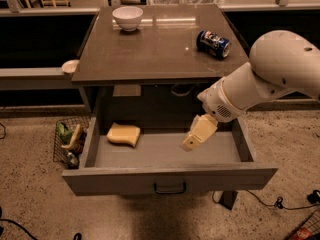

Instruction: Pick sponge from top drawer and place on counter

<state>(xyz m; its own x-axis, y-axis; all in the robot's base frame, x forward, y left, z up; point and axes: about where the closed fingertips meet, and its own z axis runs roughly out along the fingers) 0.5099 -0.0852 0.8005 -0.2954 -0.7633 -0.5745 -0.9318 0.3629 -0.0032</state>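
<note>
The top drawer (pixel 170 180) is pulled fully open, its dark handle at the front centre. The pale yellow sponge (pixel 123 134) lies inside at the back left. My gripper (pixel 192 140), with cream-coloured fingers, hangs over the drawer's middle right, well to the right of the sponge and apart from it, with nothing in it. The white arm comes in from the right. The counter (pixel 155 46) is the glossy grey-brown top above the drawer.
A white bowl (pixel 127 17) stands at the counter's back left and a blue can (pixel 213 43) lies on its right side. A wire basket (pixel 67 144) with items sits on the floor left of the drawer. A cable (pixel 280 204) runs along the floor at right.
</note>
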